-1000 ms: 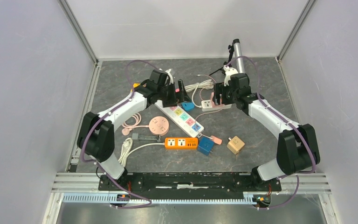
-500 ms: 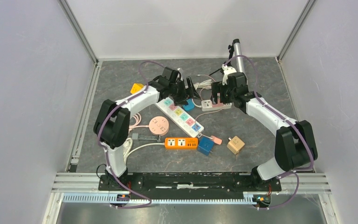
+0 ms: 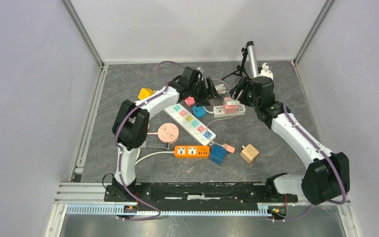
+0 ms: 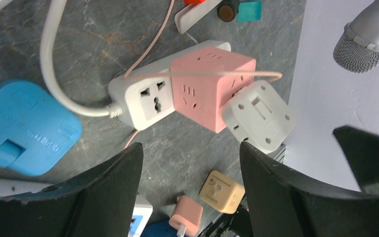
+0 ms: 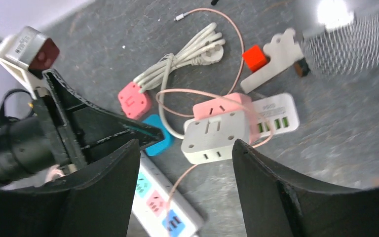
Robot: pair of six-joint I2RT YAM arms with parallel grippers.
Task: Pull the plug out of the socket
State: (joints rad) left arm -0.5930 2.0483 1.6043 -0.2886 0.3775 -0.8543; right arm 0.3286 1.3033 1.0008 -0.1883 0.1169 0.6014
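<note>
A pink cube plug (image 3: 230, 102) sits in a short white socket strip (image 3: 220, 110) at the back middle of the table, and a white cube adapter (image 4: 257, 116) clings to the plug's side. In the left wrist view the strip (image 4: 143, 96) and pink plug (image 4: 212, 89) lie just ahead of my left gripper (image 4: 190, 148), which is open and empty. My left gripper (image 3: 209, 89) hangs left of the strip. My right gripper (image 3: 241, 93) hovers behind and right of it, open, with the pink plug (image 5: 222, 106) and white adapter (image 5: 214, 136) ahead of its jaws (image 5: 185, 145).
A long white strip with coloured outlets (image 3: 190, 117) runs diagonally in front. Around it lie an orange strip (image 3: 191, 151), a blue cube (image 3: 217, 154), a tan cube (image 3: 249, 153), a round pink socket (image 3: 168, 132) and a yellow cube (image 3: 145, 93). A silver microphone on a tripod (image 3: 249, 57) stands behind.
My left arm has swung right along the back toward the short strip. My right gripper has risen, with hardly any sideways move. The pink plug stays in the strip.
</note>
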